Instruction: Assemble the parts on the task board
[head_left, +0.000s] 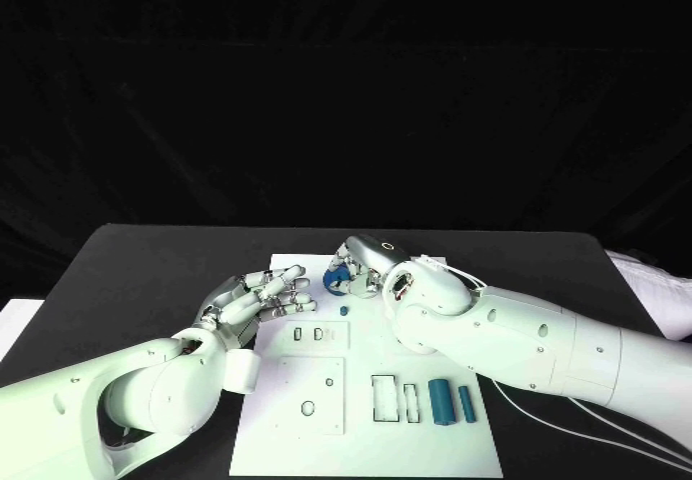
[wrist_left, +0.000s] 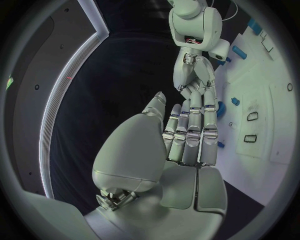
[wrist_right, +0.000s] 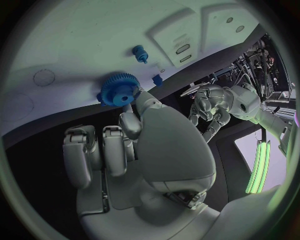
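Observation:
The white task board (head_left: 283, 442) lies in the middle of the black table. My right hand (head_left: 371, 268) hovers over the board's far edge and pinches a blue gear (head_left: 338, 281) at its fingertips. In the right wrist view the blue gear (wrist_right: 119, 90) sits just inside the board's edge, near a small blue peg (wrist_right: 139, 51) standing in the board. The same blue peg (head_left: 345, 310) stands just in front of the gear. My left hand (head_left: 267, 296) hovers at the board's far left corner with its fingers stretched out, holding nothing. In the left wrist view the left hand (wrist_left: 187, 137) points toward the right hand (wrist_left: 196, 75).
Two blue cylinders (head_left: 440, 400) (head_left: 466, 403) lie side by side on the board's near right part, beside a rectangular recess (head_left: 389, 397). Small plates with oval slots (head_left: 307, 334) sit mid-board. A white cable (head_left: 591, 420) trails from the right arm over the table.

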